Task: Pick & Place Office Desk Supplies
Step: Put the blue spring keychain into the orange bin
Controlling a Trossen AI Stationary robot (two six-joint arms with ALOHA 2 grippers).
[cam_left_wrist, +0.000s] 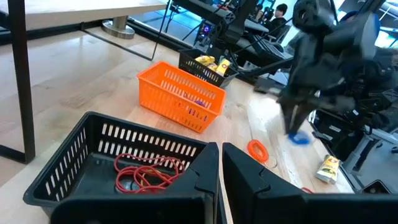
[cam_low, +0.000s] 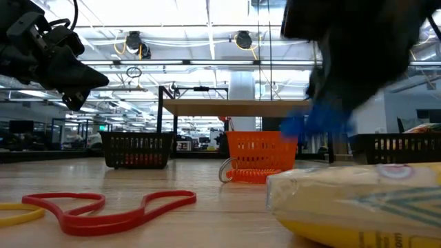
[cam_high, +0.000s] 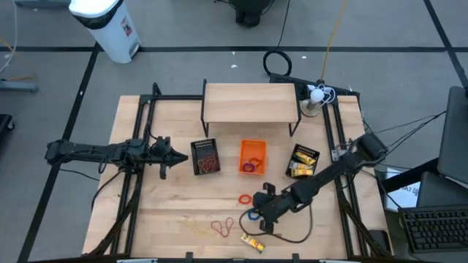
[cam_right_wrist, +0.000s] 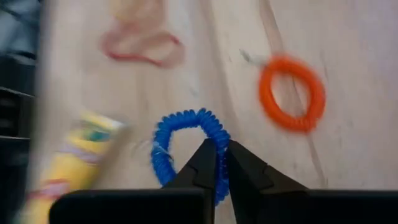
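Note:
A blue coil ring is in my right gripper, low over the table's near middle. Beside it, lying flat on the wood, are an orange ring, red rubber bands and a yellow packet. Three baskets stand in a row: a black one with red bands, an orange one with purple rings, and a black one with yellow packets. My left gripper is shut on nothing and hovers left of the black basket with the bands. My right gripper pinches the blue coil ring between its two fingers at one side of the loop. The fingers come from above, slanting down toward the table's near left. In the low view the ring hangs below the fingers, clear of the wood.
A low wooden shelf stands behind the baskets. A dark cable loops from the right arm above the table. A thin tan band lies left of the red ones. Bare wood lies left of the loose items, near the table's front.

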